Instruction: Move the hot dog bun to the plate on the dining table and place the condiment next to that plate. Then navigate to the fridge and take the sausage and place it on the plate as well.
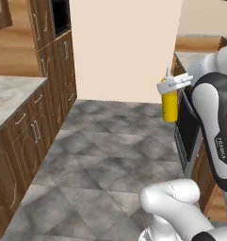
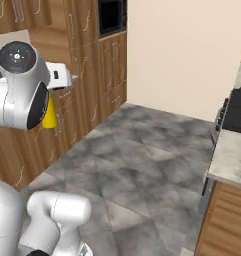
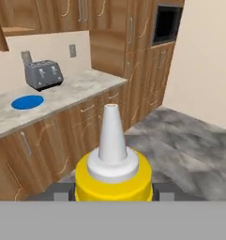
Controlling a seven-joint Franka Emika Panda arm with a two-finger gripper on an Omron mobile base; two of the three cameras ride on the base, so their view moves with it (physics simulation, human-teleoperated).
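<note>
Mid-kitchen, above the grey tiled floor [image 1: 101, 155], my gripper [image 1: 174, 84] is clamped on the yellow condiment [image 1: 170, 106], carried upright in the air, the delivery leg under way as I judge it; next comes finding the dining table and its plate.

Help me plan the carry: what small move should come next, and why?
Probably keep driving toward the table with the yellow squeeze bottle held upright: the pincer grips it clear above the grey tiled floor, and no banded plate is in sight.
</note>
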